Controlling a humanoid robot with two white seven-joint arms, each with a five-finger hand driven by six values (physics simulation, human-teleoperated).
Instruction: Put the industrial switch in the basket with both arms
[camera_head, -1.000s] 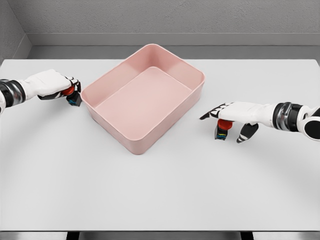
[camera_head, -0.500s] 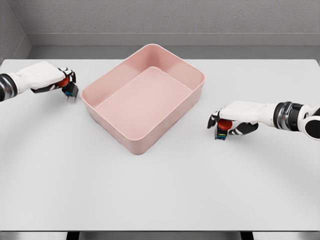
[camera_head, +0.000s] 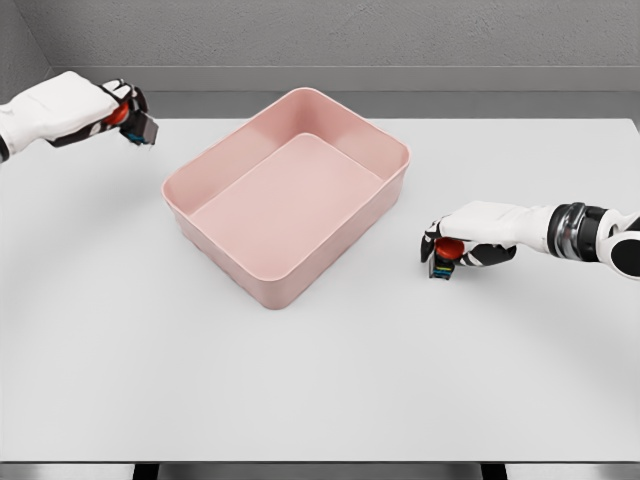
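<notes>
A pink basket (camera_head: 395, 150) sits in the middle of the white table, its inside bare. My left hand (camera_head: 112, 112) is raised at the upper left, shut on an industrial switch (camera_head: 138, 126) with a red button and dark body, held above the table left of the basket. My right hand (camera_head: 447, 248) is low on the table to the right of the basket, fingers curled around a second industrial switch (camera_head: 442, 259), whose red button and dark base show beneath the palm.
The white table (camera_head: 320, 380) stretches wide in front of the basket. Its back edge meets a grey wall, and the front edge runs along the bottom of the view.
My left hand has lifted its switch up and to the left, away from the basket's left wall. My right hand's spread fingers have closed around the other switch on the table.
</notes>
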